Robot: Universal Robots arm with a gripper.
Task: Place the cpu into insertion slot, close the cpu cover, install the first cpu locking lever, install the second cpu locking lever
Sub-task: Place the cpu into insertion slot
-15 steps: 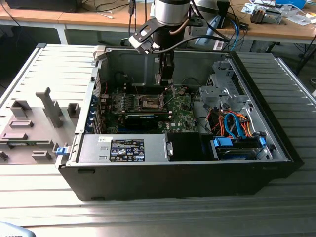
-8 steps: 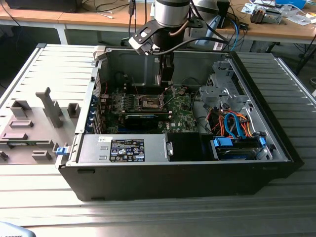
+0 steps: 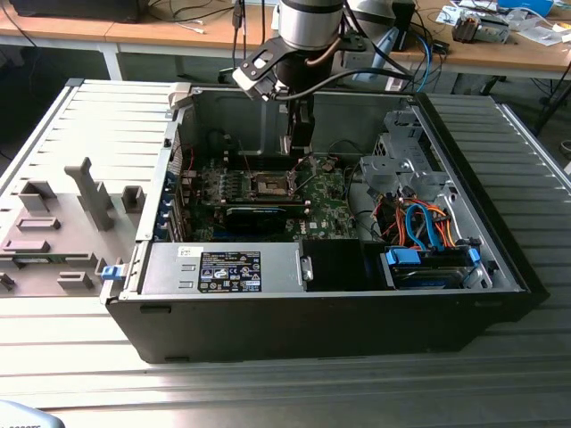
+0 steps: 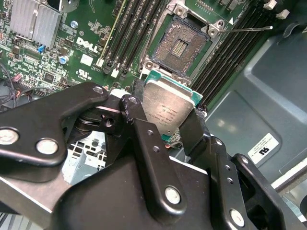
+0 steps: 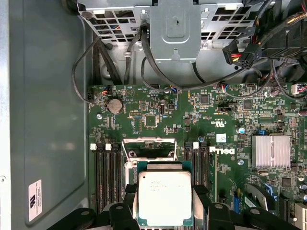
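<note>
- Gripping the chip [image 4: 168,108] tight between the two black fingers [image 4: 143,136] of the gripper [image 4: 165,120].
- Pinching it by two opposite edges, grey metal top showing in both wrist views.
- Hanging over the green board [image 5: 144,110], close to the open socket [image 4: 180,45] but not inside it.
- Reaching down into the open computer case [image 3: 268,330].

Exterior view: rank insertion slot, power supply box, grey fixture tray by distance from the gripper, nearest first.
From the gripper, which grips the cpu:
1. insertion slot, just beneath it.
2. power supply box, inside the case along its near wall.
3. grey fixture tray, outside the case at the exterior view's left.
</note>
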